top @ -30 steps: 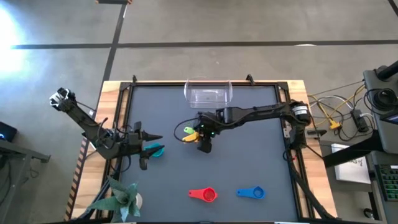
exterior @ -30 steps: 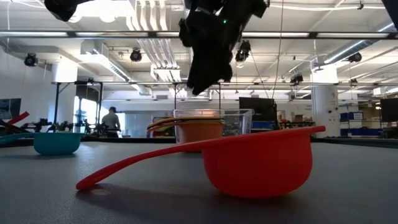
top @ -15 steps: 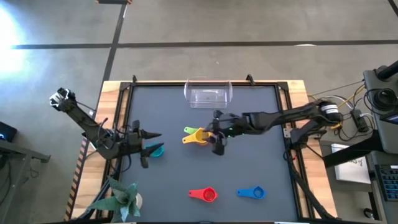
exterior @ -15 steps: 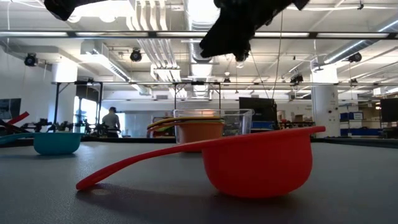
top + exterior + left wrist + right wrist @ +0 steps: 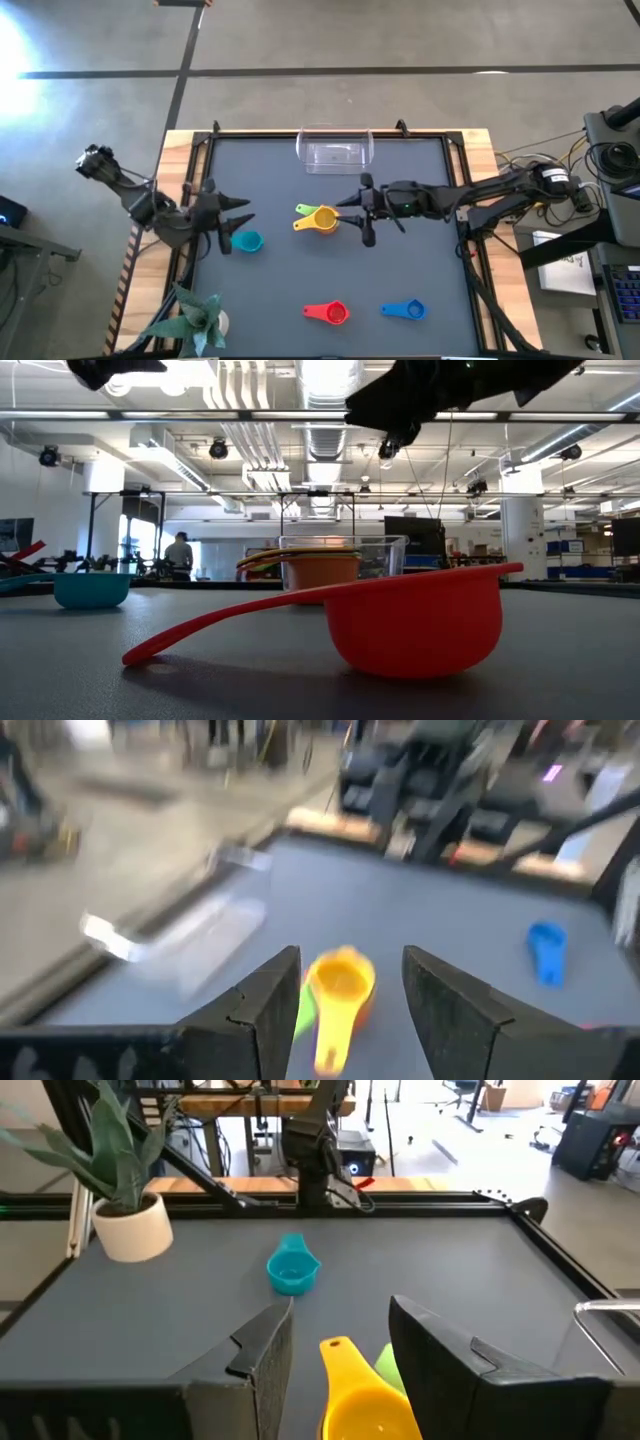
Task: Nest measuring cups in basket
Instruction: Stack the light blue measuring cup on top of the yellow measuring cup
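The clear basket [image 5: 335,152] stands at the table's far edge. A nested stack with a yellow cup [image 5: 320,218] on top and a green handle [image 5: 303,209] sits mid-table on an orange cup [image 5: 320,572]. The teal cup [image 5: 246,241] rests on its base at the left. The red cup [image 5: 328,312] and the blue cup [image 5: 403,310] lie near the front edge. My left gripper [image 5: 236,216] hovers open just left of and above the teal cup. My right gripper [image 5: 358,217] hovers open, nearly level, just right of the stack, high above the table [image 5: 400,410].
A potted green plant [image 5: 195,320] stands at the table's near left corner. A raised dark frame [image 5: 330,134] runs around the grey mat. Open mat lies between the stack and the front cups.
My right gripper has drawn back from above the stack toward the table's right edge, tipping from pointing down to nearly level; the stack stays put. My left gripper has turned away from the teal cup, which now shows whole.
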`<action>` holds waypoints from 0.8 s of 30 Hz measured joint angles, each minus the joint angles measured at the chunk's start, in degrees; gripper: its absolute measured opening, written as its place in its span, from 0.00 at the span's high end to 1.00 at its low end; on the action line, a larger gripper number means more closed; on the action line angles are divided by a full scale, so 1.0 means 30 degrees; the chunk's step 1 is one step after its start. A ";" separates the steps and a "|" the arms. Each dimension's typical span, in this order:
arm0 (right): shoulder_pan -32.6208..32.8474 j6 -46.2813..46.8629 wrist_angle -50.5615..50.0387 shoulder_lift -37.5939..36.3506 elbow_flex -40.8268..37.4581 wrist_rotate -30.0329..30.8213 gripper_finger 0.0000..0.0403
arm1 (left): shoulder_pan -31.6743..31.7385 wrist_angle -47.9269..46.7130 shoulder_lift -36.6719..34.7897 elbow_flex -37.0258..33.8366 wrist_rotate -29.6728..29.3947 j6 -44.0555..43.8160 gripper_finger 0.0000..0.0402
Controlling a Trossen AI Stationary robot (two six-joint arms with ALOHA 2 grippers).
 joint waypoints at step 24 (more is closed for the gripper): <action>-0.0061 0.0462 0.0078 -0.3158 -0.2295 0.0036 0.64 | 0.6848 -0.9885 0.3961 -0.0872 1.3929 -0.5047 0.60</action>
